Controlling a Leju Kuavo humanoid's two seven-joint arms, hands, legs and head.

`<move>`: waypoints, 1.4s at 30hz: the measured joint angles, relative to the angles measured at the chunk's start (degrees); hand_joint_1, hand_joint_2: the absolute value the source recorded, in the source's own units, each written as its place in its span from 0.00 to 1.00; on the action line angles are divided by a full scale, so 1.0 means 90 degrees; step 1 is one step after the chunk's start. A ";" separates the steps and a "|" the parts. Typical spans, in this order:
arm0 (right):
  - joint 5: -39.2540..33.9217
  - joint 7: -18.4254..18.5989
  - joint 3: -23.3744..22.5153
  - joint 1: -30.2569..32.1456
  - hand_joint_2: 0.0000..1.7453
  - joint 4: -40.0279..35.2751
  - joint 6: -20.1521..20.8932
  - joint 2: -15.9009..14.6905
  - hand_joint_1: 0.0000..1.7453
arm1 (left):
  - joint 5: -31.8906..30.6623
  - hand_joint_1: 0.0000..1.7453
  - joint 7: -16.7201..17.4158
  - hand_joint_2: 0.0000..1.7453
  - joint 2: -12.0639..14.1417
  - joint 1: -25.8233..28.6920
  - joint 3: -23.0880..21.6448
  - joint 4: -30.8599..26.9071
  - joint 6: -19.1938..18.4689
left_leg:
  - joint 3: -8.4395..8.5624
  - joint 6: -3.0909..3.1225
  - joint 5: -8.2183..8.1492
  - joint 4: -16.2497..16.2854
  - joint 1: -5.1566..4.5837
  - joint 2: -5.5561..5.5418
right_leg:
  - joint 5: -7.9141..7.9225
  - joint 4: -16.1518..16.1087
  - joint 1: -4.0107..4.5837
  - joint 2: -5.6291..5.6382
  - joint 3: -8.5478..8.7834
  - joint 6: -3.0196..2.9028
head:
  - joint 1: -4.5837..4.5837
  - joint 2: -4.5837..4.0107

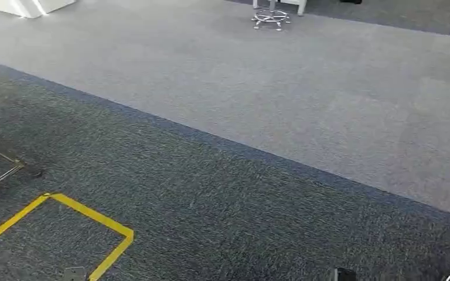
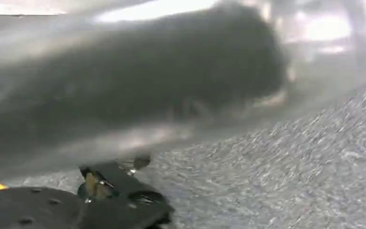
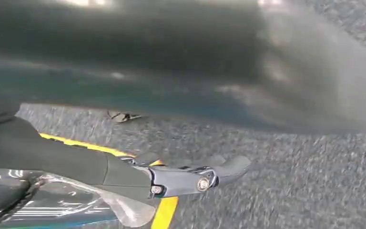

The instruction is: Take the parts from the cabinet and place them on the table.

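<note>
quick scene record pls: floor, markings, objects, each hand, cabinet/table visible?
floor: light grey carpet farther off, dark carpet nearer
markings: yellow tape outlining a corner on the dark carpet
objects: chrome ring base and white furniture, both far off
left hand: hanging over carpet, view blurred, hold unclear
right hand: fingers extended over the tape; clear plastic packet against it, grip unclear
cabinet/table: cannot confirm either

head view: even, bright, sharp | wrist views: heavy motion blur, dark smear | glare on carpet far edge
</note>
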 joint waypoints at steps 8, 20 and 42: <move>0.0039 0.0027 -0.0002 0.0000 0.00 0.0002 -0.0003 0.0027 0.00 | -0.0068 0.00 0.0175 0.00 0.0061 -0.0030 0.0002 0.0007 0.0172 | 0.0787 0.0211 0.1034 -0.2001 -0.0059 -0.0500 | 0.0087 0.0027 -0.0047 0.0657 -0.0120 0.0168 | 0.0012 0.0000; 0.0053 0.0053 -0.0010 -0.0030 0.00 0.0007 -0.0005 0.0022 0.00 | -0.0104 0.00 0.0381 0.00 -0.0027 -0.0093 0.0024 0.0022 0.0492 | 0.0882 0.0181 0.1060 -0.2143 -0.0051 0.0542 | -0.0067 0.0012 -0.0074 -0.0817 -0.0066 0.0402 | 0.0077 0.0000; 0.0032 -0.0032 -0.0112 0.0019 0.00 0.0010 -0.0022 0.0019 0.00 | -0.0177 0.00 0.0204 0.00 -0.0338 -0.0119 0.0070 0.0036 0.0933 | 0.0874 0.0335 0.1095 -0.2169 -0.0038 -0.0203 | -0.0199 0.0442 0.0021 0.0002 -0.0409 0.0278 | 0.0054 0.0000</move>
